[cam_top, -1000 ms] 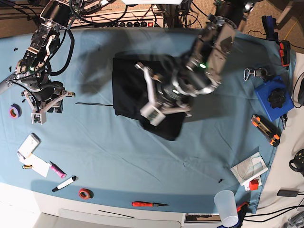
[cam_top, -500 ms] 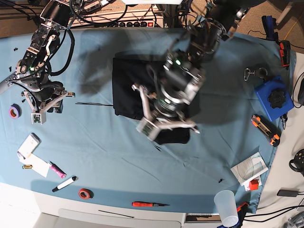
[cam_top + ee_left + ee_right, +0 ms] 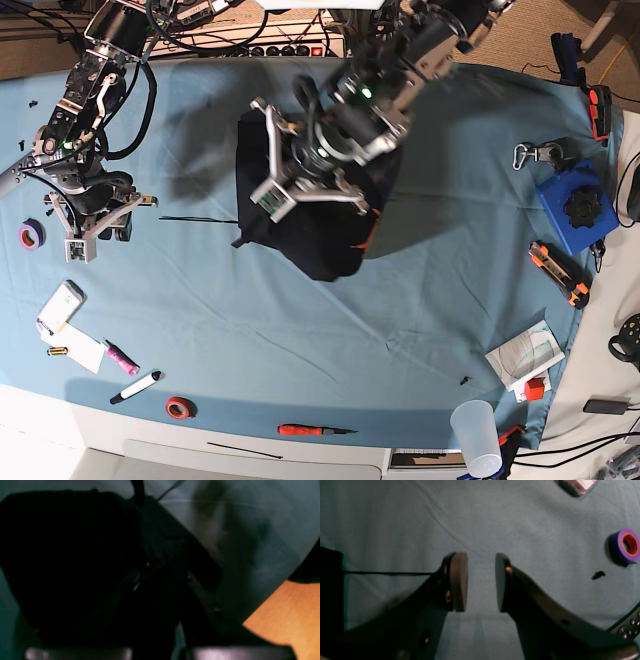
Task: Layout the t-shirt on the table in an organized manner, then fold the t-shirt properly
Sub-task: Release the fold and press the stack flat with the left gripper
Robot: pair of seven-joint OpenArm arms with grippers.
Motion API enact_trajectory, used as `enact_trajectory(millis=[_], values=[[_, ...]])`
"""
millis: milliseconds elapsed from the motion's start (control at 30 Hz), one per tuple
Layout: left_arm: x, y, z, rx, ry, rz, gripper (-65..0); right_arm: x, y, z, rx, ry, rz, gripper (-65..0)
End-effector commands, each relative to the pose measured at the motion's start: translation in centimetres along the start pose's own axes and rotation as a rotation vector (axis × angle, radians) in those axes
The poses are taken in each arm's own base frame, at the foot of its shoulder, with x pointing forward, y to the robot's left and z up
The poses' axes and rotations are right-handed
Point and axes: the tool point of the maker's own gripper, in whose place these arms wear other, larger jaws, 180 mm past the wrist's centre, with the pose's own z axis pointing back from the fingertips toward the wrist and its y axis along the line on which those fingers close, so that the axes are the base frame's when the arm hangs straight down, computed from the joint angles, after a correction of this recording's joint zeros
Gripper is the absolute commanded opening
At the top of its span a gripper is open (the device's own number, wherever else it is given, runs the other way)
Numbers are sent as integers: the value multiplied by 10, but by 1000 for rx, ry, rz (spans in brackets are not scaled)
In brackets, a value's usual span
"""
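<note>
The black t-shirt (image 3: pixel 300 235) lies bunched on the light blue table (image 3: pixel 250 340), left of centre, with an orange accent showing at its right edge. My left gripper (image 3: pixel 318 195) hangs over it and is shut on the t-shirt. In the left wrist view the dark t-shirt (image 3: pixel 75 555) fills most of the picture around that gripper (image 3: pixel 150 580). My right gripper (image 3: pixel 478 582) stands open over bare table (image 3: pixel 520 517) with nothing between its pads. In the base view this right gripper (image 3: pixel 100 215) is at the table's left side, apart from the shirt.
A thin black cord (image 3: pixel 195 218) runs from the shirt toward the right gripper. Purple tape (image 3: pixel 626 546) and a phone (image 3: pixel 60 305) lie at the left. A blue box (image 3: pixel 575 205), cutters (image 3: pixel 560 272) and a cup (image 3: pixel 478 435) sit on the right. Pens, red tape (image 3: pixel 180 407) and a red-handled tool (image 3: pixel 310 430) lie along the front.
My left arm has swung to the left across the shirt, pulling fabric with it. The shirt is now bunched further left. The right arm has not moved.
</note>
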Motion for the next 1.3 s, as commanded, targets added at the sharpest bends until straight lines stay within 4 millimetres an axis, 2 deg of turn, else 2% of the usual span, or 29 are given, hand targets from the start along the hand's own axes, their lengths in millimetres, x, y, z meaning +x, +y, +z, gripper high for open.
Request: enact_trajectory(millis=[0, 67, 233, 333, 367, 400, 533, 700, 800, 867, 1000, 1100, 1200, 1267], values=[[16, -3, -1, 2, -61, -17, -650, 17, -6, 4, -16, -52, 10, -461], [15, -6, -8, 22, -78, -33, -650, 15, -6, 4, -16, -39, 10, -461], [7, 4, -18, 85, -59, -66, -650, 14, -6, 4, -16, -36, 10, -461], [10, 1, -18, 72, -79, -61, -402, 15, -6, 4, -16, -39, 9, -461], [12, -1, -18, 59, -91, -51, -346, 15, -6, 4, -16, -40, 9, -461], [13, -4, -18, 43, -95, -40, -318, 15, -6, 4, -16, -41, 10, -461], [32, -15, -15, 9, -130, -4, -314, 17, -6, 4, -16, -52, 9, -461], [78, -17, 9, 4, -249, 5, -314, 19, -6, 4, -16, -60, 10, -461], [86, -12, 18, 27, -277, -7, -315, 18, -6, 4, -16, -58, 10, -461], [77, 3, 17, 110, -231, -47, -315, 18, -6, 4, -16, -59, 10, -461], [52, 46, 19, 315, -159, -73, -315, 18, -6, 4, -16, -58, 10, -461], [27, 68, 16, 367, -91, -83, -315, 18, -3, 4, 2, -58, 10, -461], [-2, 98, 21, 438, -8, -27, -315, 18, 12, 5, 84, -62, 45, -461], [-19, 107, 23, 433, 27, 27, -316, 21, 28, 7, 169, -82, 71, -461]])
